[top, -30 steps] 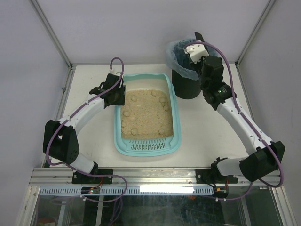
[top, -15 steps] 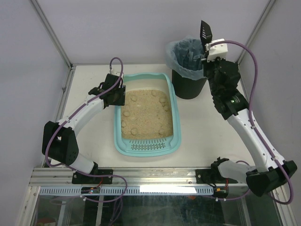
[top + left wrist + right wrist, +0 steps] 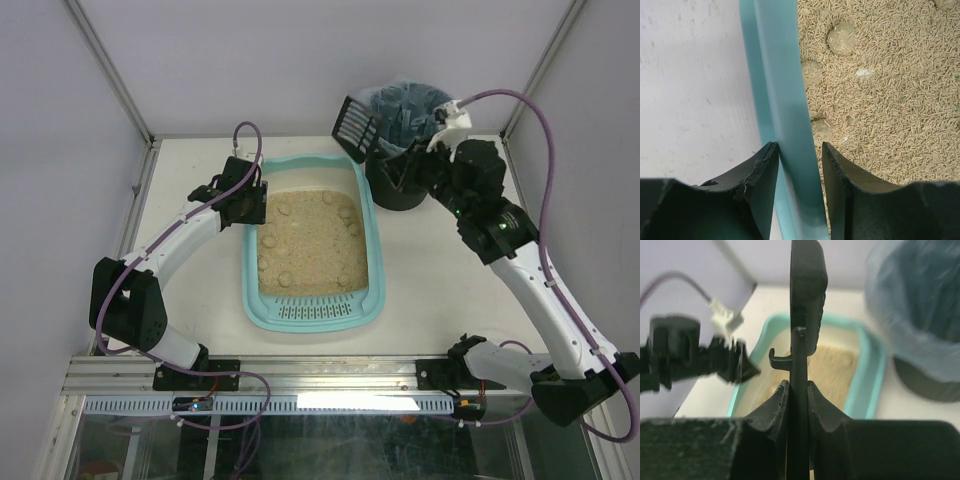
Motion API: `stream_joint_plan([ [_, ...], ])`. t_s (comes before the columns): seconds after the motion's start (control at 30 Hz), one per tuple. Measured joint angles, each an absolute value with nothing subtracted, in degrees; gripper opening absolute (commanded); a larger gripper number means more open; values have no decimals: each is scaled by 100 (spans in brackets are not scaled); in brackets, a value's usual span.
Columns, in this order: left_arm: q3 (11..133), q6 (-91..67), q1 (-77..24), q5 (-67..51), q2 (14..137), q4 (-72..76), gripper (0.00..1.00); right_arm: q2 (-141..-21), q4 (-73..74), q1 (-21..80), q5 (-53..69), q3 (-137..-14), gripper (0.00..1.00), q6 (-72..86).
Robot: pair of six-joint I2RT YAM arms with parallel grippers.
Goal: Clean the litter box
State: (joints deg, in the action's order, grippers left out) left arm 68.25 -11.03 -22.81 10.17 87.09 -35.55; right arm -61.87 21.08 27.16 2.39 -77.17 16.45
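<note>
We are logging the litter box (image 3: 315,313) mid-table between the arms: a smooth teal plastic tray with rounded corners and a slotted strip at its near end. Grainy beige litter (image 3: 310,250) dotted with round clumps (image 3: 841,38) is filling it. The left gripper (image 3: 799,150) is pinching the box's left rim between dark matte fingers. The right gripper (image 3: 798,390) is clamping the thin black handle of a slotted scoop (image 3: 355,124), raised near the box's far right corner, beside a round black bin (image 3: 398,190) lined with a crinkled bluish bag (image 3: 405,100).
</note>
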Motion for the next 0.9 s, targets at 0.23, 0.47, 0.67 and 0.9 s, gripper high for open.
stream_joint_plan([
  [0.23,6825,-1105,-2281,1017,8709,-3555,40,-6587,3089,3452,565,-7531,0,2095],
  [0.47,6825,-1103,-2281,1022,8709,-3555,40,-7443,4187,4003,239,-8189,0,2110],
  [0.67,6825,-1103,-2281,1020,8709,-3555,40,-8635,4967,4254,128,-9039,0,2091],
  [0.9,6825,-1105,-2281,1020,8709,-3555,40,-9854,5166,4397,23,-9502,0,2117],
])
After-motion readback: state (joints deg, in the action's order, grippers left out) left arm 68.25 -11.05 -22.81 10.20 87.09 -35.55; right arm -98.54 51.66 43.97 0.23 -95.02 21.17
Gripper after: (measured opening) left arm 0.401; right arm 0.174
